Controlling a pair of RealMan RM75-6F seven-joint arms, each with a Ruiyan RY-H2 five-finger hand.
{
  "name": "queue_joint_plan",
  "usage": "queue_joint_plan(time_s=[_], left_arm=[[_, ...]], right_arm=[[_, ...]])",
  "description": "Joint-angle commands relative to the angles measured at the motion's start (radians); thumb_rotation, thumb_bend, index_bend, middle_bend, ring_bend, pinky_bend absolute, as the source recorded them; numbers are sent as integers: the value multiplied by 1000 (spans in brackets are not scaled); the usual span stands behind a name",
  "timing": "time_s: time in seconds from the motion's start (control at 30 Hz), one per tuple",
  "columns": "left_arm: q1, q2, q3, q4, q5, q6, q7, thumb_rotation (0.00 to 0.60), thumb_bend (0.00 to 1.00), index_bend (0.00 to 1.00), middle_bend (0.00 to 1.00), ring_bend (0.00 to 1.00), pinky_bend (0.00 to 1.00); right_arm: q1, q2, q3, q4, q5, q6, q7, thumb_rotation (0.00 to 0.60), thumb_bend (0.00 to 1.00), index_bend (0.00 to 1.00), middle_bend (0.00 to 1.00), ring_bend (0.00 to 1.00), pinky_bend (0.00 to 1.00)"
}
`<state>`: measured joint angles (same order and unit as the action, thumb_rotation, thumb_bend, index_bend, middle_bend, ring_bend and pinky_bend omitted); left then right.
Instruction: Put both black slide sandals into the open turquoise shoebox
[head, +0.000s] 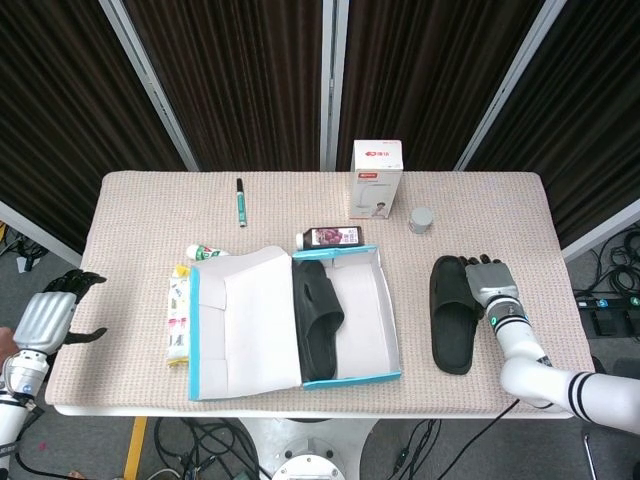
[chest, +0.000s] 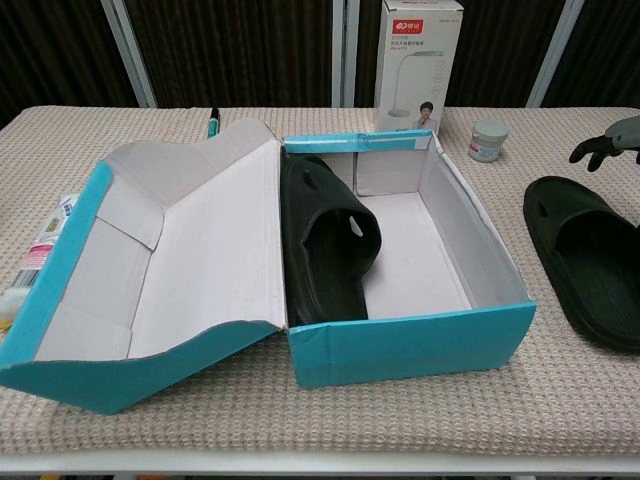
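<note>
My right hand (head: 490, 280) sits at the right of centre in the head view, at the right edge of the loose sandal (head: 453, 313), over its upper end; whether it touches the sandal I cannot tell. Its fingers (chest: 597, 147) are parted and slightly curled, grasping nothing; they enter the chest view at the right edge. That sandal lies flat on the table (head: 140, 210), apart from the shoebox (head: 392, 330), to its right.

The other sandal (head: 317, 320) stands on its side inside the shoebox, against the left wall. The box lid (head: 245, 320) lies folded open toward frame left.

My left hand (head: 45, 318) hangs at the lower left edge of the head view, off the table, fingers spread and released, holding nothing.
</note>
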<state>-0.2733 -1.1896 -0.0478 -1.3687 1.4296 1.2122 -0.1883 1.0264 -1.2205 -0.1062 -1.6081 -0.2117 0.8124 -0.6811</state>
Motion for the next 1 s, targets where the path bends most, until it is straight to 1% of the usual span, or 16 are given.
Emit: queue_joint_plan(time_s=[0.03,0.23,0.43,0.57,1.0], left_arm=[[0,3,3,5,7,0,-18,600,138,222,192,121,202],[-4,18,7,17,10,-10,-46,600,138,222,192,121,202],[-9,22,8,20,14,-16,-62,600,137,221,193,121,202],[-11,18,11,26,12,-23,-67,600,138,221,192,121,202],[-16,14,15,36,14,-32,-82,600,138,222,193,121,202]], right_arm=[[15,-13,0,8,17,2,-14,600,3,30,95,0,143],[42,-38,3,17,47,2,-45,600,1,30,100,0,142],[72,-74,-1,46,106,-6,-83,600,0,26,113,0,142],[81,-90,0,65,120,-14,-90,600,0,25,114,0,143],[108,-116,-15,91,185,-17,-133,600,0,23,141,0,143]])
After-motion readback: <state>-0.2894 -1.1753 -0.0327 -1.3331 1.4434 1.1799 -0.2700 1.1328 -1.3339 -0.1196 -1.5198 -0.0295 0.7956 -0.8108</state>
